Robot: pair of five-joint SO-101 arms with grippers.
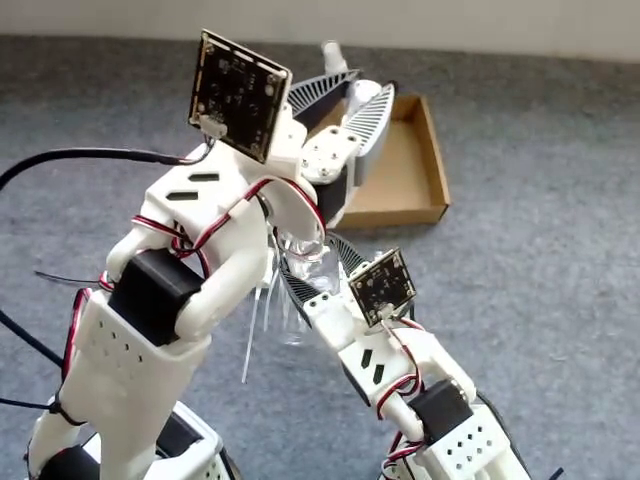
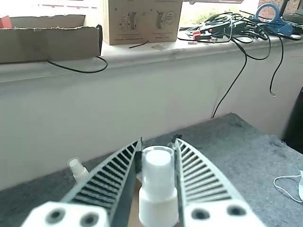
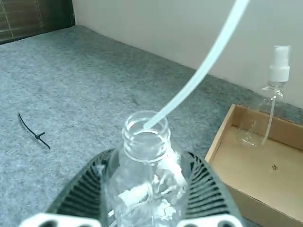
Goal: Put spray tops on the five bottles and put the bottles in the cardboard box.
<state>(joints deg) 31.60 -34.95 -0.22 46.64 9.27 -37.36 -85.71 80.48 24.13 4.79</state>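
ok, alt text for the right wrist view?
The right tool grips a clear open-necked bottle with a thin white dip tube slanting into its mouth. Beyond, a shallow brown cardboard box on grey carpet holds a spray-topped clear bottle.

**Where my cameras sit**

The high camera looks down from behind my arms over the surface [image 1: 540, 300], both arms close under it. My left wrist camera sights along my left gripper [image 2: 157, 140], the pinched spray top [image 2: 157, 189] close before it, toward the wall [image 2: 142, 99] beyond. My right wrist camera looks down past my right gripper [image 3: 147, 158] onto the bottle [image 3: 142, 151] it clasps. It and the high view share the cardboard box [image 3: 279, 189] beyond that gripper.
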